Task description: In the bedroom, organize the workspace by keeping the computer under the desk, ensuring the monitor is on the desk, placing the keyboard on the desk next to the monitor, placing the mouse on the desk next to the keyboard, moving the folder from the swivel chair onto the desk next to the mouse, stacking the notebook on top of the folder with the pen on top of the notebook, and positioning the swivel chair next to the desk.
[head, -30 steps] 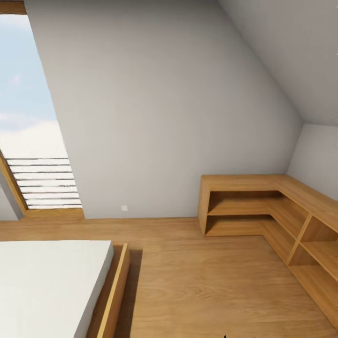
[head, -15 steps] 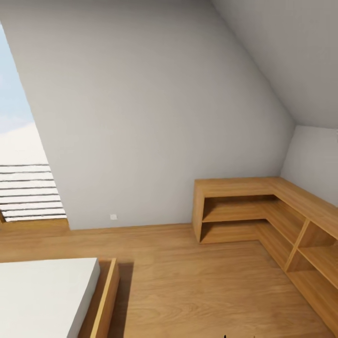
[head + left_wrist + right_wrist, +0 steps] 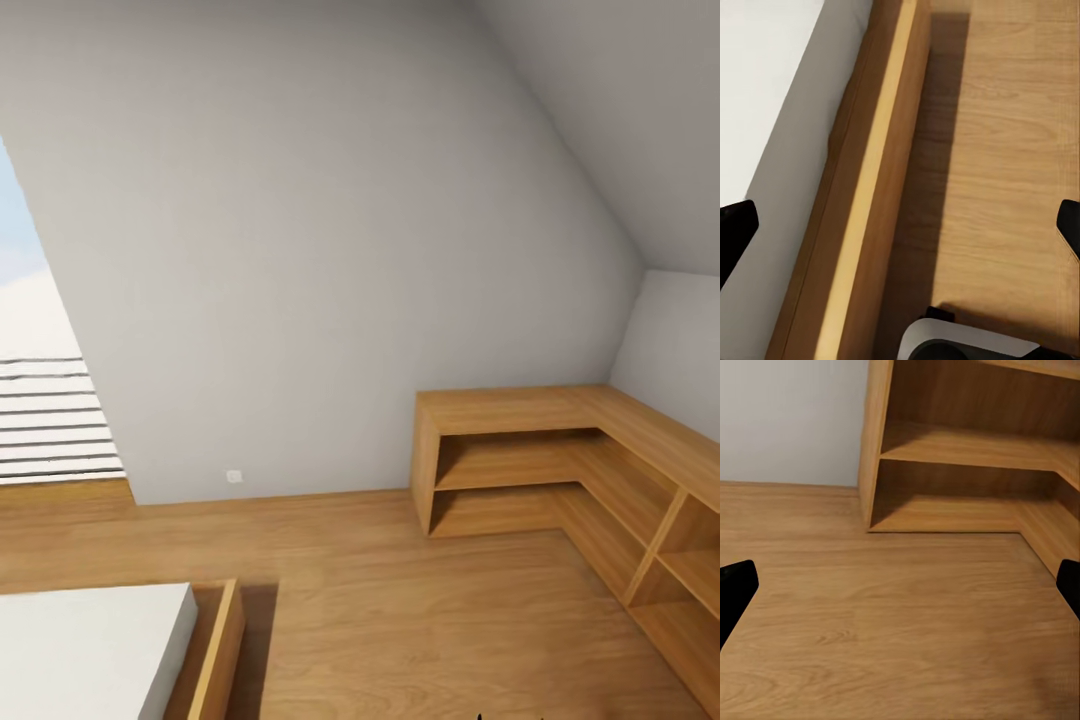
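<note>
A bedroom corner is shown from the head view: pale grey sloped walls, a light wood plank floor (image 3: 400, 610), one low L-shaped wooden shelf unit (image 3: 560, 470) against the far and right walls, one bed (image 3: 120, 650) with a white mattress and a wood frame at lower left, and a strip of one floor-length window (image 3: 40, 400) at the left edge. One small white wall socket (image 3: 233, 477) is seen near the skirting.

The step in hand is judged to be travel or searching, since the desk, computer, monitor, keyboard, mouse, folder, notebook, pen and swivel chair are not found in these pictures; their whereabouts cannot be told. A turn of the base towards the desk area is what the next move seems to call for.

In the left wrist view, the left gripper (image 3: 900, 225) is seen spread wide and empty above the bed frame's edge. In the right wrist view, the right gripper (image 3: 900, 581) is likewise spread wide and empty, above bare floor facing the shelf unit, whose two visible shelves are bare.
</note>
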Robot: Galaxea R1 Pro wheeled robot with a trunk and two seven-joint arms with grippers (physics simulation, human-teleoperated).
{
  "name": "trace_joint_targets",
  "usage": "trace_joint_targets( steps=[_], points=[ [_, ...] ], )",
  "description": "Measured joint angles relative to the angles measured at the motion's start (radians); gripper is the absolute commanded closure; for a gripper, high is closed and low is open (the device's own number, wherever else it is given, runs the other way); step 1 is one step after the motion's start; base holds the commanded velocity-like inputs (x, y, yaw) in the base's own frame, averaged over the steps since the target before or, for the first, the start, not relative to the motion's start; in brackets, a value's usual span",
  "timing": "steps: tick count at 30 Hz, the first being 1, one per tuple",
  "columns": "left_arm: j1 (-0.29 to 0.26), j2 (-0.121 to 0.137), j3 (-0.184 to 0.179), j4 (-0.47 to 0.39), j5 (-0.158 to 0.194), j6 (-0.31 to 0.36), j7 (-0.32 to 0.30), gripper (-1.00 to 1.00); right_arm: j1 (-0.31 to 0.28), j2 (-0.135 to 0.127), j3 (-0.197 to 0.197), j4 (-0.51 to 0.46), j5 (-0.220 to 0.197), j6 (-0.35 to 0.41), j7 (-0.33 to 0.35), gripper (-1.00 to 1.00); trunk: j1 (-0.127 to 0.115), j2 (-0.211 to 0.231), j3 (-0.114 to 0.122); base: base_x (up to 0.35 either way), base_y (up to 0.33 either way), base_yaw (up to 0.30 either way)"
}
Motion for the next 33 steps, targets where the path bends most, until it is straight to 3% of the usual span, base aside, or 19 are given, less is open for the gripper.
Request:
trace_joint_targets(
  steps=[8,33],
  points=[
    [0.0,0.0,0.0,0.0,0.0,0.0,0.0,-1.0,0.0,0.0,0.0,0.0,0.001,0.0,0.0,-1.0,0.0,0.0,0.001,0.325,0.0,-0.039],
    [0.0,0.0,0.0,0.0,0.0,0.0,0.0,-1.0,0.0,0.0,0.0,0.001,0.003,0.0,0.002,-1.0,0.0,0.0,0.029,0.322,0.0,-0.167]
  ],
)
